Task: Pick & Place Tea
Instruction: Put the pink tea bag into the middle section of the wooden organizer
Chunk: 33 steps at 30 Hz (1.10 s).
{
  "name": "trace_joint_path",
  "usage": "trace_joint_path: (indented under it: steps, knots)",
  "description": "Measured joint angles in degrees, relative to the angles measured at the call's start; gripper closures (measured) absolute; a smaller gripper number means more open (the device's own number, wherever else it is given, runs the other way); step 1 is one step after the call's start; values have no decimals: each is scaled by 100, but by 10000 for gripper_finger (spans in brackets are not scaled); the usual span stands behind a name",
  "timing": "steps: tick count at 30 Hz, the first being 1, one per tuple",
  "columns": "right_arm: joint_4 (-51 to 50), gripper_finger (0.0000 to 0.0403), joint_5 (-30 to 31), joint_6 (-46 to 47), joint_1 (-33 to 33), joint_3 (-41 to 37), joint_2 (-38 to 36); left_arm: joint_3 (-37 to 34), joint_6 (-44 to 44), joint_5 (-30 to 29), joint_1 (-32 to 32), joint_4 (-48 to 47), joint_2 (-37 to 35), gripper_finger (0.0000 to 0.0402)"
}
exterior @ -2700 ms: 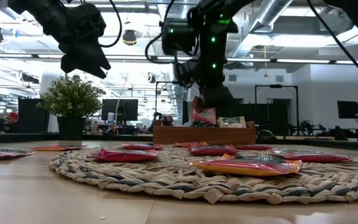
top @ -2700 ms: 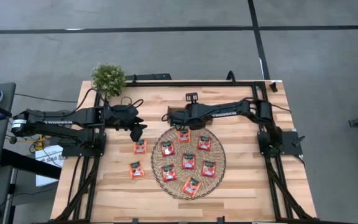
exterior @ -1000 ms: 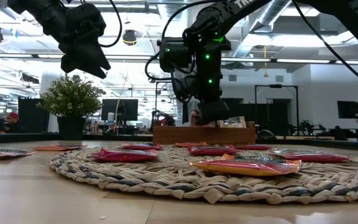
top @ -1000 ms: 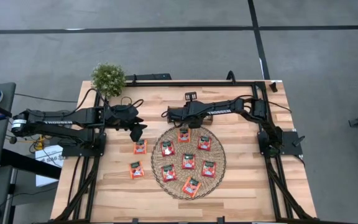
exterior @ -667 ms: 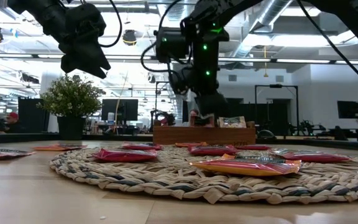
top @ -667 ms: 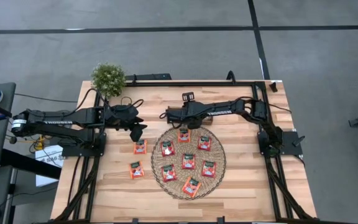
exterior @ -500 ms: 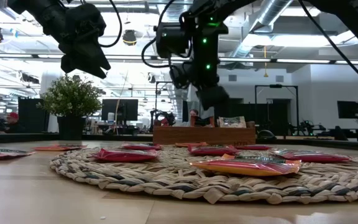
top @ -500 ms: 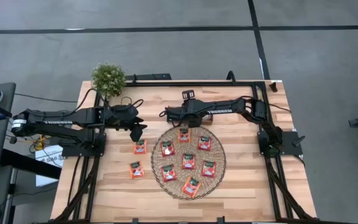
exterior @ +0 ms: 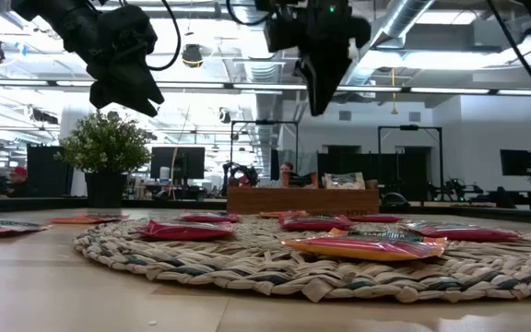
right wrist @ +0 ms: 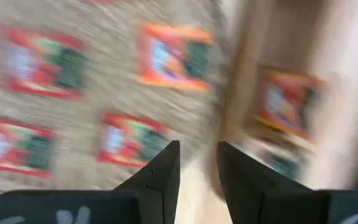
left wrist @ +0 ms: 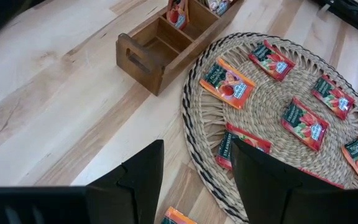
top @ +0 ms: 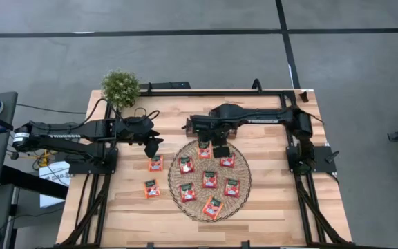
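My right claw (top: 222, 148) has lifted away from the wooden tray (left wrist: 166, 38) at the mat's twelve o'clock edge and now hangs above the woven mat (top: 243, 195), over the sachets (top: 210, 179) near its top. Its fingers stand slightly apart with nothing between them; the red sachet it carried a few seconds ago is gone from its grip. A red sachet (left wrist: 178, 15) stands upright in the tray's middle slot, so I judge that one delivered and the arm is heading for the next.

My left claw (top: 155, 144) waits at the mat's ten o'clock, raised, fingers apart and empty, unmoved throughout. Seven sachets lie on the mat and two sachets (top: 153, 176) on the bare desk (top: 123, 207) at its nine o'clock.
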Motion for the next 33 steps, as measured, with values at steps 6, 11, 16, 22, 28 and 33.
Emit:
trace_joint_path:
  steps: [6,11,16,22,28,33]
  knots:
    - [306,304,-152,1,104,-162,55,0,-28,71,-9,-24,0,225]
    - [507,304,-150,0,101,-166,297,0,-99,96,-9,-150,0,225]
    - [852,304,-150,-4,92,-164,523,0,-138,94,-9,-354,0,225]
    - [1129,304,-152,-98,90,-167,798,0,-247,66,-11,-700,0,225]
    - [1331,304,-198,-371,93,-184,1027,0,-301,15,-11,-830,-2,225]
    - [1502,303,-320,-542,27,-173,1115,0,-365,3,-11,-984,-7,225]
